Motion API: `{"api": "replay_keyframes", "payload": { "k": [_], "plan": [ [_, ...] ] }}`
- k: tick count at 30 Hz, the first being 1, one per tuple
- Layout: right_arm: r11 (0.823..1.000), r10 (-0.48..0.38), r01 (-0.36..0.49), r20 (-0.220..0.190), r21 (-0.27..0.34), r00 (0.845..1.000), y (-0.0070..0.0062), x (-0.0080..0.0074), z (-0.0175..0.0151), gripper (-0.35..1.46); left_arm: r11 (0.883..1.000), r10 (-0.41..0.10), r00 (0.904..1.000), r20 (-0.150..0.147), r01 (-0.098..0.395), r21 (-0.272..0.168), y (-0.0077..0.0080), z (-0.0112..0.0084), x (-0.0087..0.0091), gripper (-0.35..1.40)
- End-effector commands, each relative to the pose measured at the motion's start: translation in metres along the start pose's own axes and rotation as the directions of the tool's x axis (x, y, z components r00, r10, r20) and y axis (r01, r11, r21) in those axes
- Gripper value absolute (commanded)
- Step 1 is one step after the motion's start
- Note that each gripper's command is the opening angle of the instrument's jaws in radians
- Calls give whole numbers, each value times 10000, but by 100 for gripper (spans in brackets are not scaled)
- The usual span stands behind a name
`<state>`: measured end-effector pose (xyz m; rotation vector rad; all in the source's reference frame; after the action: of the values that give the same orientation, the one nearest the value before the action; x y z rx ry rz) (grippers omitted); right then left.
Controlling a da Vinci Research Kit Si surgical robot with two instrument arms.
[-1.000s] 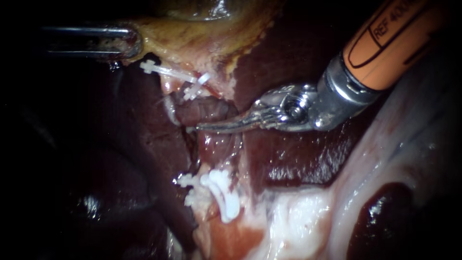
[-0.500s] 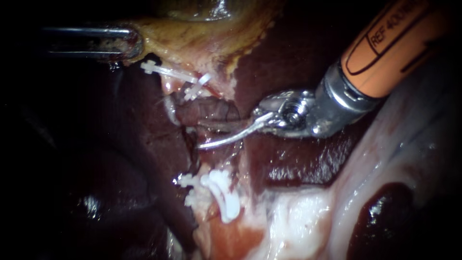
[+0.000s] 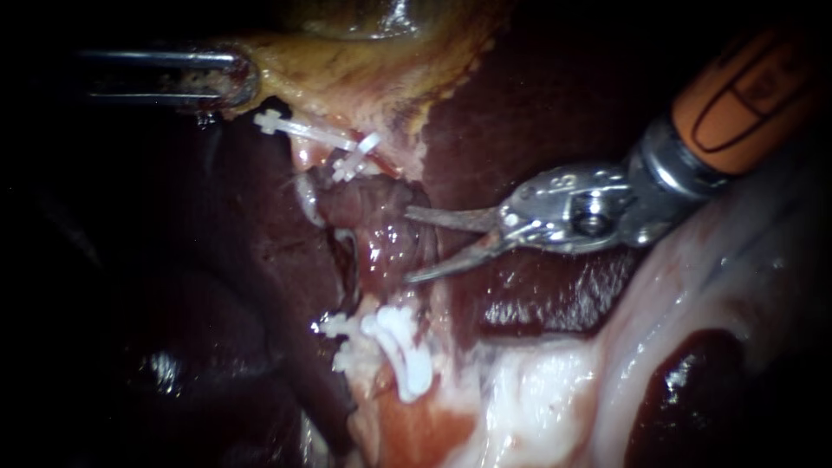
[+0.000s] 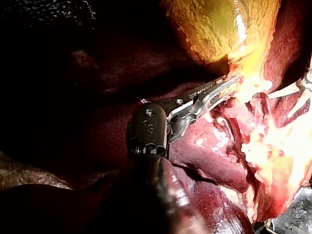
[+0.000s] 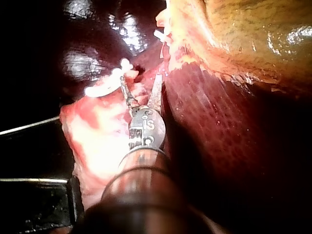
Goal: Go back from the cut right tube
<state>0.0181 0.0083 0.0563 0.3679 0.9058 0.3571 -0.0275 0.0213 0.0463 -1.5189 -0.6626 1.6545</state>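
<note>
- The right instrument (image 3: 407,245) has its two thin blades apart in a narrow V, with nothing gripped between them.
- The blade tips lie just beside the cut tube (image 3: 360,206). This is a reddish stub under the gallbladder (image 3: 347,78). From here I cannot tell whether the upper tip touches it.
- Clips: two white upper clips (image 3: 303,130) sit at the gallbladder end of the stub. The lower clips (image 3: 406,351) are bunched below the blades, and I make them out as three.
- Instruments: two. The right one's shaft slopes down from the upper right to a bright metal wrist, and its blades point almost level toward the stub.
- The left instrument (image 3: 230,78) comes in level from the left, its jaws clamped on the gallbladder's yellowish edge.
- Dark liver (image 3: 537,87) lies bare above and behind the right wrist.
- Pale tissue (image 3: 537,399) rises close under the shaft.
- The two instruments are well apart.
</note>
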Motion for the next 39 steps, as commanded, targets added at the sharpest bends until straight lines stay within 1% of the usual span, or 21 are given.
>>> {"api": "replay_keyframes", "payload": {
  "k": [1, 4, 8, 12, 16, 17, 20, 21, 27, 30, 32, 34, 39],
  "plan": [
    [10000, -46, 46, 86, -80, 10000, 0, -4, -6, 145, 10000, -1, 10000, 2, 1, 3, 0, 0, 0, -35],
    [9986, -416, 421, 145, -322, 9990, 1, -17, -24, 145, 10000, 6, 10000, 2, -6, 5, -1, 1, -1, -35],
    [9974, -518, 525, 152, -499, 9985, 3, -32, -47, 145, 10000, 30, 10000, -5, -30, 22, -3, 4, -5, -35],
    [9961, -527, 543, 249, -696, 9983, 4, -40, -59, 145, 10000, 56, 10000, -13, -56, 45, -5, 7, -9, -35],
    [9953, -701, 732, 496, -641, 9963, 3, -43, -64, 145, 9999, 79, 10000, -21, -79, 62, -7, 12, -13, -35],
    [9951, -718, 756, 613, -636, 9955, 3, -43, -65, 145, 9999, 90, 10000, -31, -90, 98, -8, 13, -15, -35],
    [9949, -734, 781, 730, -631, 9946, 1, -43, -66, 145, 9998, 155, 9999, -62, -154, 83, -14, 21, -25, -35],
    [9949, -735, 781, 730, -631, 9946, 1, -43, -67, 145, 9997, 239, 9997, -31, -239, 81, -16, 25, -29, -35],
    [9949, -734, 781, 730, -631, 9946, 1, -43, -67, 145, 9999, 83, 9995, 291, -85, 62, -34, 59, -61, -35],
    [9949, -734, 781, 730, -631, 9946, 1, -43, -67, 145, 10000, 5, 9990, 446, -7, 54, -43, 71, -77, -35],
    [9949, -733, 780, 730, -632, 9946, 1, -43, -67, 145, 9999, -63, 9986, 530, 59, 82, -46, 76, -86, -35],
    [9950, -734, 781, 730, -631, 9946, 0, -43, -67, 145, 9999, -105, 9982, 592, 100, 85, -48, 78, -89, -35],
    [9950, -734, 781, 730, -630, 9946, 0, -43, -67, 145, 9999, -108, 9981, 601, 105, 55, -48, 79, -88, -35]
  ]
}}
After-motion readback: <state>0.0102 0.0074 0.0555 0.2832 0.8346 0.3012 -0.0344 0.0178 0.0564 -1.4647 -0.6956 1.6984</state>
